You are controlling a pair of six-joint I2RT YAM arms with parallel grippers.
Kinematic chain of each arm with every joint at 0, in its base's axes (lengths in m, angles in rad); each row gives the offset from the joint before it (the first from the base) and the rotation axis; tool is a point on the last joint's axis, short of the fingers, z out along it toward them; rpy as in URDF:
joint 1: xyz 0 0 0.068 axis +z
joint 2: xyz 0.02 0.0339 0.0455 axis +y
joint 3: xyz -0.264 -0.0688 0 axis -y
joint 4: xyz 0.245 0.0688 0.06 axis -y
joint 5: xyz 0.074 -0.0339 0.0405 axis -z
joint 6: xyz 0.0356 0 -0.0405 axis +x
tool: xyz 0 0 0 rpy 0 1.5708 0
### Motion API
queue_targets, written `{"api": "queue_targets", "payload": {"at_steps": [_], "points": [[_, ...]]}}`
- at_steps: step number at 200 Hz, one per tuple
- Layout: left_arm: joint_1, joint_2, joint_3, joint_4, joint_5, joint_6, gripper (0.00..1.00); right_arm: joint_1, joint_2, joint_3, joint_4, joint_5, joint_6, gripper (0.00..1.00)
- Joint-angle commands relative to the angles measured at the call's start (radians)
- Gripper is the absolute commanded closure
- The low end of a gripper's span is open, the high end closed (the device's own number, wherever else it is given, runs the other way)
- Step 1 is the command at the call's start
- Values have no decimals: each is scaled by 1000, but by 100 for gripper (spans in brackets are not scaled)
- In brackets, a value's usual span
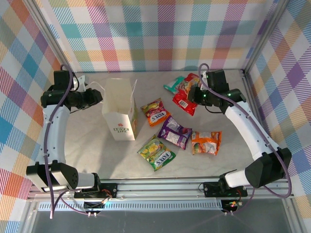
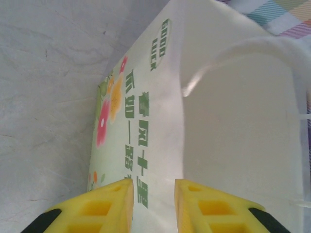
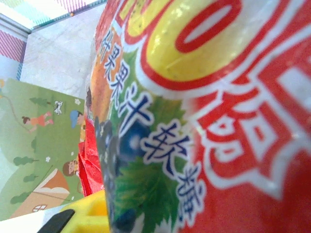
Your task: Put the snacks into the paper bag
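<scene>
The white paper bag [image 1: 124, 122] stands upright and open-topped at centre left. Its printed side [image 2: 146, 97] shows in the left wrist view. My left gripper [image 1: 96, 97] sits at the bag's left rim by the cord handle. Its yellow jaws [image 2: 153, 187] stand apart, with the bag wall beyond the gap. My right gripper [image 1: 193, 94] is shut on a red snack packet [image 1: 185, 103] at the back right. That packet [image 3: 218, 121] crowds the right wrist view, with one yellow finger [image 3: 87, 213] beside it. Several snacks lie loose: teal [image 1: 173, 85], orange [image 1: 155, 112], purple [image 1: 174, 132], orange [image 1: 206, 142] and green-yellow [image 1: 156, 152].
Checkered walls and metal frame posts [image 1: 252, 53] enclose the table on three sides. The arm bases sit on the rail [image 1: 160, 187] at the near edge. Bare tabletop [image 1: 87, 150] lies in front of the bag at the left.
</scene>
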Motion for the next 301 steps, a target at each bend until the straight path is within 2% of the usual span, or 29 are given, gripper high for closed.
{"api": "queue_targets", "payload": {"at_steps": [1,75,153,198,238,301], "points": [[14,-28,18,30,34,-16,70,37,-37,107,-14,21,-53,90],[14,-70,-13,101,-33,-45,71,140,1,368,-82,47,-116,90],[14,-92,-62,139,-60,-56,81,292,84,591,-57,11,-146,92],[15,-98,-80,128,-80,-57,83,407,147,715,11,-39,-152,92],[13,-111,-86,130,-111,-61,83,476,271,797,112,-134,-102,92],[14,-129,-114,132,-107,-56,83,515,402,888,215,-166,-9,93]]}}
